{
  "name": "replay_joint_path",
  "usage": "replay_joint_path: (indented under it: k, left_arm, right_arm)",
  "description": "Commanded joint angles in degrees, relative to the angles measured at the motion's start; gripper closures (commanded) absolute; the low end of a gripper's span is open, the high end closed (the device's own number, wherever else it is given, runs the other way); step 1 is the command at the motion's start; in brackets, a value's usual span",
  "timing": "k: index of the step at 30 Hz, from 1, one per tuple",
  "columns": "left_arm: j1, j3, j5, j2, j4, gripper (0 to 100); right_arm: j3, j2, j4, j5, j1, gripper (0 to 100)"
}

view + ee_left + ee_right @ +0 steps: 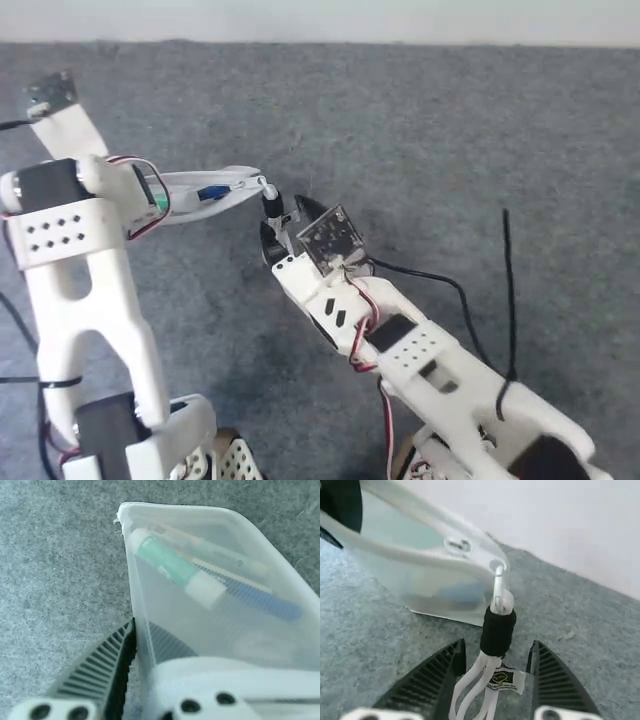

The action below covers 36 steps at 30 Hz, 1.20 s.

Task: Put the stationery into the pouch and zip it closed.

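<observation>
Two arms at a grey felt-like table (450, 130). The left pincer (145, 650) is pressed together on one end of the translucent pouch (200, 630): one black ribbed finger (107, 672) lies against one face and the other ribbed finger, seen through the pouch, against the other. The pouch reaches out from this pincer towards the other arm. Inside it, beyond the clamped end, lie a green-and-white stick (175, 570), a blue pen (260, 600) and a pale pen (215, 555), side by side. The right pincer (497, 647) is spread, one ribbed finger (432, 680) on each side of the zip pull cord (495, 625). The cord's black sleeve sits between the fingertips, and neither finger visibly touches it. Just ahead of this pincer the cord hangs from the metal slider tab (498, 582) at the pouch's near end. Two white zip edges meet there and stand apart farther from the pincer
</observation>
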<state>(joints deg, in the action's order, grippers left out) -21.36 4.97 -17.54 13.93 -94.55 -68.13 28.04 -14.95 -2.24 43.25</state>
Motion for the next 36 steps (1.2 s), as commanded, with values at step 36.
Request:
replay_joint_path:
  k: [36]
  left_arm:
    - [-0.3, 0.9, -0.7, -1.0, 1.1, 99]
  right_arm:
    - [4.8, -11.8, -19.9, -6.4, -0.5, 99.8]
